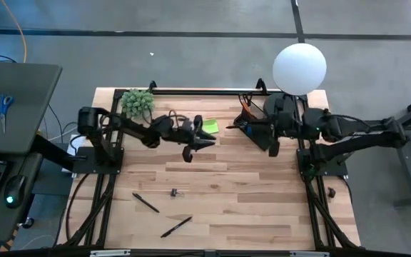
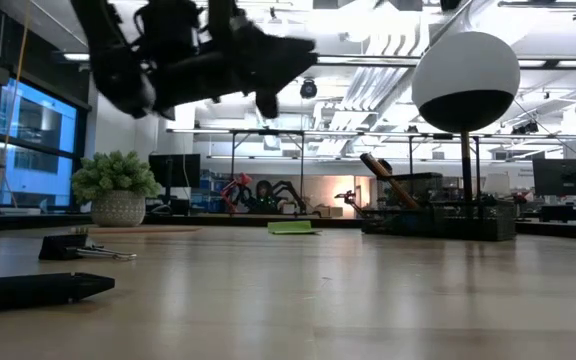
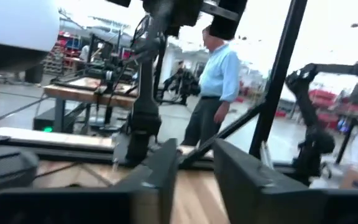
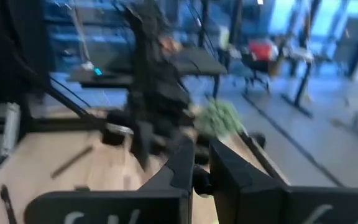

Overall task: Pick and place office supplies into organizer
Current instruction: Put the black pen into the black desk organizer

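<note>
Your organizer [image 1: 250, 123] is a low black box at the table's back, beside the lamp [image 1: 299, 68]; the flat lime pad [image 1: 210, 126] lies just left of it. Two slim black pens [image 1: 146, 203] and a small clip [image 1: 173, 192] rest on the pale wood front. Left gripper [image 1: 200, 145] hangs over mid-table, fingers slightly apart and empty; right gripper [image 1: 272, 148] is closed on another slim black pen.

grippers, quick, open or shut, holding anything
left gripper: fingers apart, open, nothing between them.
right gripper: shut, holding a slim black pen.
</note>
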